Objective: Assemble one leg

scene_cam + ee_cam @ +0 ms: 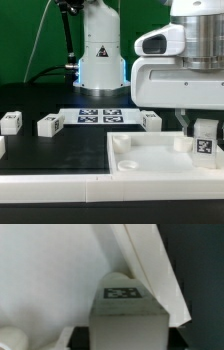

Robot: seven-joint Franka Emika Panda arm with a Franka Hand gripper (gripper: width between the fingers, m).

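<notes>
My gripper (205, 131) is shut on a leg (206, 142), a small white block with a black-and-white marker facing out. It holds the leg upright at the front right corner of the large flat white plate (150, 150), low over it; I cannot tell whether they touch. In the wrist view the leg (124, 308) fills the space between my dark fingers (82, 336), over the plate (50, 280) and close to its raised rim (150, 263). Three more legs lie on the dark table: two (10, 122) (50, 125) at the exterior view's left and one (152, 120) behind the plate.
The marker board (98, 115) lies flat behind the legs. The robot's white base (100, 50) stands at the back. The plate has round sockets (128, 163) near its corners. A white ledge (60, 185) runs along the front edge.
</notes>
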